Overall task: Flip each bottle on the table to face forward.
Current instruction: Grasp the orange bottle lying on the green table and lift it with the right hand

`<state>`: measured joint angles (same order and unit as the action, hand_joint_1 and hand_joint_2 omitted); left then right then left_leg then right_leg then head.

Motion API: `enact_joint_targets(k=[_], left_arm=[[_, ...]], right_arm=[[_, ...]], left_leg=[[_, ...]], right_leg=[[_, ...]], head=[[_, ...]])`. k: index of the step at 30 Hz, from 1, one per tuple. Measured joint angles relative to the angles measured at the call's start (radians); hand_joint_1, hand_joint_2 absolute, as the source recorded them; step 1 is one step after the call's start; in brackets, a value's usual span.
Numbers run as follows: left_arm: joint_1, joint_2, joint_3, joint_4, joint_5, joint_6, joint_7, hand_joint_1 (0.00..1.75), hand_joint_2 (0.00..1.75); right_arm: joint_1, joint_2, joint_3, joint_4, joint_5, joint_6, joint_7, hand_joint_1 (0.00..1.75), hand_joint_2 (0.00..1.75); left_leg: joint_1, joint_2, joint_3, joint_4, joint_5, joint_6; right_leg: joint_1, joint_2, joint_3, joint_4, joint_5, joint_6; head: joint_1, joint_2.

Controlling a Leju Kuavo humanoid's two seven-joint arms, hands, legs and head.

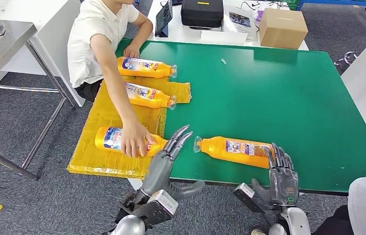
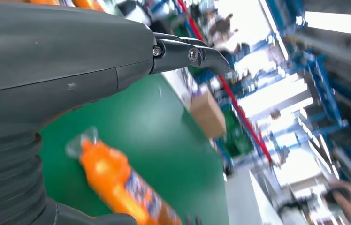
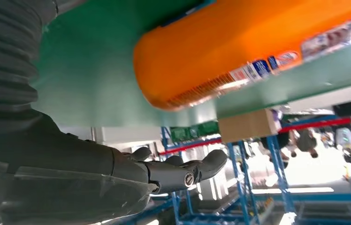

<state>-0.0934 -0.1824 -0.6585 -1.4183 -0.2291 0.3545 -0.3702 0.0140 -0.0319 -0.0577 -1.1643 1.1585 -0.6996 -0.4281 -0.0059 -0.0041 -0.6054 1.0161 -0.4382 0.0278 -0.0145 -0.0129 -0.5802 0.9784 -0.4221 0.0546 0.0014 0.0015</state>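
Head view, left to right: a person's hand point(image 1: 133, 139) presses on an orange bottle point(image 1: 110, 138) lying on yellow sheet point(image 1: 103, 117), cap end toward the robot's left hand point(image 1: 168, 156), whose fingers point(image 1: 178, 138) stretch out straight, released, grasping nothing. Two more bottles point(image 1: 147, 67) point(image 1: 149, 96) lie farther back, caps pointing right. On the green tabletop point(image 1: 269, 88) another bottle point(image 1: 235, 149) lies lengthwise left-right, cap pointing left. Its base is just beside the right hand point(image 1: 281, 176), fingers raised, apart, not grasping it.
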Motion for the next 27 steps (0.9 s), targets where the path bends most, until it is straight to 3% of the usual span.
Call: enact_joint_targets(k=[7, 17, 27], left_arm=[[-0.029, -0.002, -0.067, 0.029, 0.045, -0.012, -0.011, 0.00, 1.75], [-0.081, -0.017, -0.120, 0.063, 0.087, -0.025, 0.022, 0.00, 1.75], [-0.105, -0.025, -0.142, 0.099, 0.111, -0.022, 0.028, 0.00, 1.75]], right_arm=[[-0.153, -0.042, 0.020, 0.215, -0.016, 0.000, 0.024, 0.00, 1.75], [-0.337, -0.037, 0.084, 0.482, -0.020, -0.002, 0.009, 0.00, 1.75], [-0.408, -0.023, 0.148, 0.605, -0.007, 0.003, 0.038, 0.00, 1.75]], left_leg=[[0.000, 0.001, 0.001, 0.000, 0.001, 0.000], [0.000, 0.001, 0.002, 0.000, 0.001, 0.001], [0.001, 0.002, 0.007, 0.000, 0.001, 0.000]], right_leg=[[0.000, 0.000, 0.001, 0.000, 0.000, 0.000], [0.000, 0.001, 0.001, 0.000, 0.000, 0.000], [0.000, 0.002, 0.005, 0.000, 0.000, 0.000]], head=[[0.000, 0.000], [0.000, 0.000], [0.000, 0.000]])
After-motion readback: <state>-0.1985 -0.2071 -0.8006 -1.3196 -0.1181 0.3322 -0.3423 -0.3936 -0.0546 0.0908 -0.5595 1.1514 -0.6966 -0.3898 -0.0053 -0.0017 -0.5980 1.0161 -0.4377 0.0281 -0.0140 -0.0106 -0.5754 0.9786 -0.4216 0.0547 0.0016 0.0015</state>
